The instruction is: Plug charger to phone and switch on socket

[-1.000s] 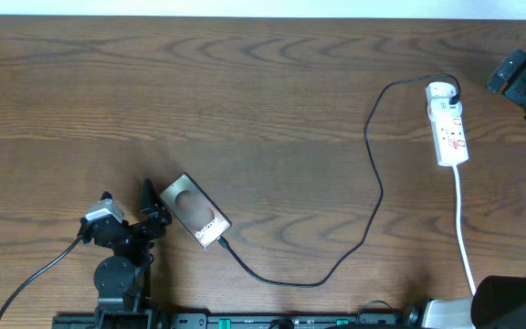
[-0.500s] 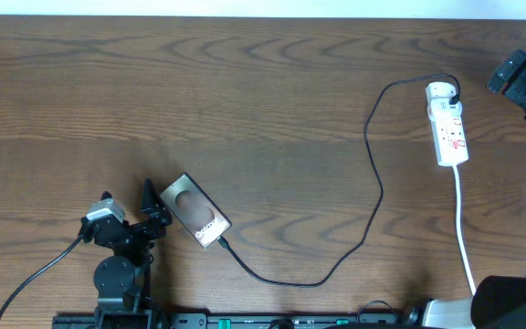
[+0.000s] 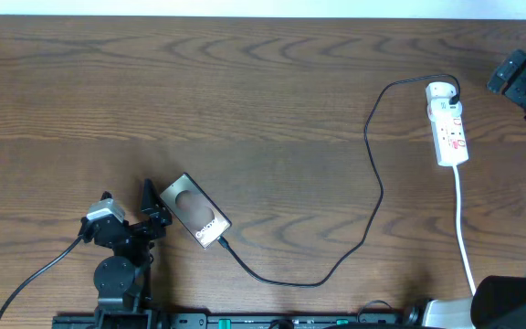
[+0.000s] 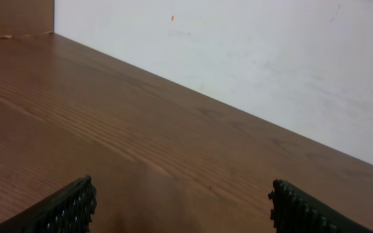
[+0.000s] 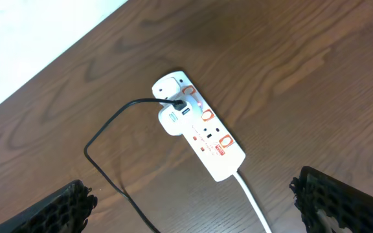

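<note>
Overhead: phone (image 3: pixel 194 211) is seen lower left, left gripper (image 3: pixel 153 206) just beside it. Charger (image 3: pixel 373 183) is looped across to socket (image 3: pixel 447 125), upper right. Plug tip (image 3: pixel 224 243) is at the phone's edge; whether seated can't be told. Charger is judged limp and light, best taken at the stiff tip.

Left wrist: jaws are spread, nothing held.

Right wrist: right gripper (image 5: pixel 190 191) is held wide open, empty, above the socket, frame centre. Socket is prob. light and may skid if pressed.

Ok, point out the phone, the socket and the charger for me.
phone (image 3: pixel 195 211): overhead view, middle of its screen, on the pale oval.
socket (image 5: pixel 204 144): right wrist view, white body of the strip beside the red switches.
charger (image 3: pixel 380 192): overhead view, mid-length of the thin black cable.
</note>
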You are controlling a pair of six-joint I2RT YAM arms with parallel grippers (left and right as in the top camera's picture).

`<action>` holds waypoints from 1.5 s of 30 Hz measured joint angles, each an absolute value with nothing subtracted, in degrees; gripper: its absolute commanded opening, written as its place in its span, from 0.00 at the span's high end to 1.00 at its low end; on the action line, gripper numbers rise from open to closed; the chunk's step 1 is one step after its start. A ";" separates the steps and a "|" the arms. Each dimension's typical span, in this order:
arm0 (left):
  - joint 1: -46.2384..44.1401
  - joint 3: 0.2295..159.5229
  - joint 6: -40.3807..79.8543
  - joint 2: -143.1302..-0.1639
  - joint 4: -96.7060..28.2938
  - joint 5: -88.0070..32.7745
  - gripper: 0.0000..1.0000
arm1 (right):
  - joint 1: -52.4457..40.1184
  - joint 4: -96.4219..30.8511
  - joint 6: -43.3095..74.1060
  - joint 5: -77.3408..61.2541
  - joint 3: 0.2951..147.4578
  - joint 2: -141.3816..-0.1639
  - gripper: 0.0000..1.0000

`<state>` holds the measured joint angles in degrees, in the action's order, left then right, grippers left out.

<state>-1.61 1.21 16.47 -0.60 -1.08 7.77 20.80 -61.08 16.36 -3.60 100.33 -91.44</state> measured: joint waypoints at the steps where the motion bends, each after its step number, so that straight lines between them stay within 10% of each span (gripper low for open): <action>1: -1.61 1.21 16.47 -0.60 -1.08 7.77 0.15 | 20.80 -61.08 16.36 -3.60 100.33 -91.44 0.01; 32: -1.61 1.21 16.47 -0.60 -1.08 7.77 0.15 | 20.58 -58.96 17.41 -3.18 99.96 -91.39 0.01; 45: -1.61 1.32 16.47 -0.62 -1.26 7.57 0.15 | 8.91 -13.45 18.28 -3.31 65.43 -71.83 0.01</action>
<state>-1.61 1.32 16.47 -0.62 -1.26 7.57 8.91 -13.45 18.28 -3.31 65.43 -71.83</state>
